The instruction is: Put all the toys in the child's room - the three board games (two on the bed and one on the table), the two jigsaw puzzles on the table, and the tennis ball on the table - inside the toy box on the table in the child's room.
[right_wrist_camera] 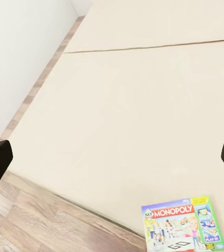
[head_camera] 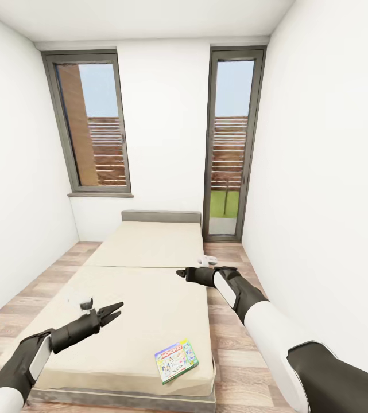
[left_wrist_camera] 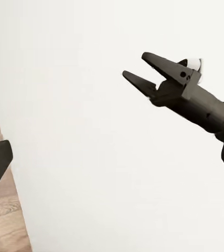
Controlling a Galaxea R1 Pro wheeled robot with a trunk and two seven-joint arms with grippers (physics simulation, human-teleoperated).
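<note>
One board game (head_camera: 176, 360), a white, green and blue Monopoly box (right_wrist_camera: 184, 226), lies flat on the near right corner of the bed (head_camera: 143, 287). My left gripper (head_camera: 115, 312) hovers open over the bed's near left part, well left of the box. Over the bed's right edge, farther back than the box, my right gripper (head_camera: 181, 273) points left. It is seen open from the left wrist (left_wrist_camera: 134, 64), and its own view has the fingers wide apart (right_wrist_camera: 112, 157). Both grippers hold nothing. The table, toy box, jigsaw puzzles and tennis ball are out of view.
The bed's grey headboard (head_camera: 161, 216) stands against the far wall between two tall grey-framed windows (head_camera: 92, 123) (head_camera: 232, 143). Wood-plank floor (head_camera: 229, 338) runs along both sides of the bed. White walls close in at left and right.
</note>
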